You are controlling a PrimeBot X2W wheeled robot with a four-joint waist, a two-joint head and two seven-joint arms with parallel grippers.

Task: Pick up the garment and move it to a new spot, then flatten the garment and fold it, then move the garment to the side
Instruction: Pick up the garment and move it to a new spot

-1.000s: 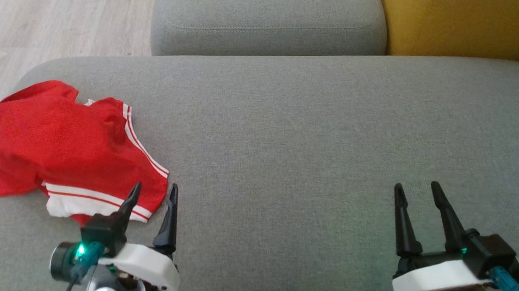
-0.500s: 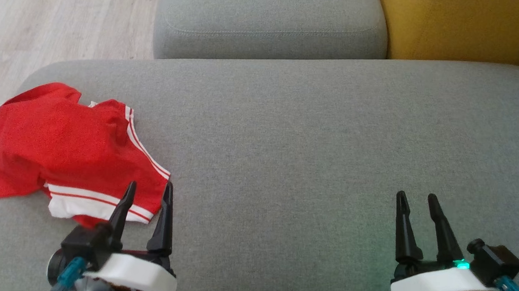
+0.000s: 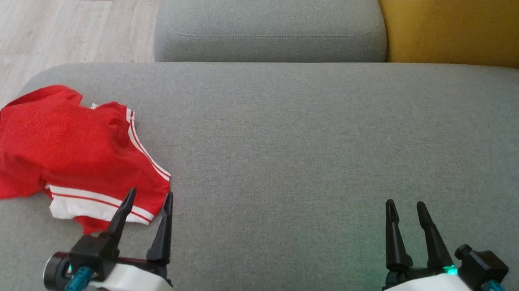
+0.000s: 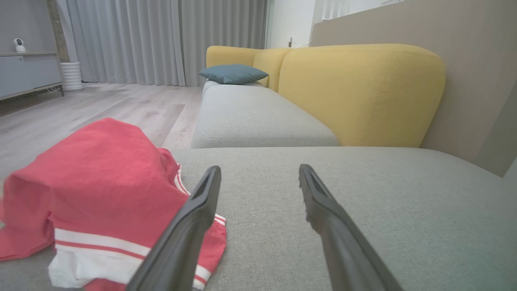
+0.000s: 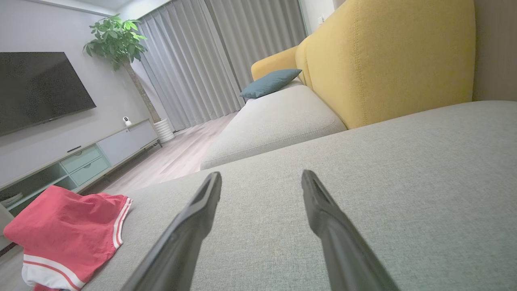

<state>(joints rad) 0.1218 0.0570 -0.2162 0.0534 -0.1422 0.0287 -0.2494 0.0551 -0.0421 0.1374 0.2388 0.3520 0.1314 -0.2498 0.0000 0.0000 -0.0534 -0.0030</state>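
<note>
On the left end of the grey sofa seat [image 3: 310, 135] lies the red garment [image 3: 58, 149] with white stripes, all bunched up near the edge. The left gripper [image 3: 150, 193] is just beside it, fingers spread wide and empty. One finger shows in front of the striped hem; I cannot tell if it touches. The right gripper [image 3: 404, 202] is well apart over bare seat, spread wide and empty too. Behind are another grey seat [image 3: 268, 18] and a yellow backrest [image 3: 455, 27]. The room has a pale wood floor [image 3: 45, 12], a blue pillow [image 4: 233, 73], grey curtains [image 4: 161, 36], a TV [image 5: 36, 89], a leafy plant [image 5: 117, 40] and a low cabinet [image 5: 101, 149].
</note>
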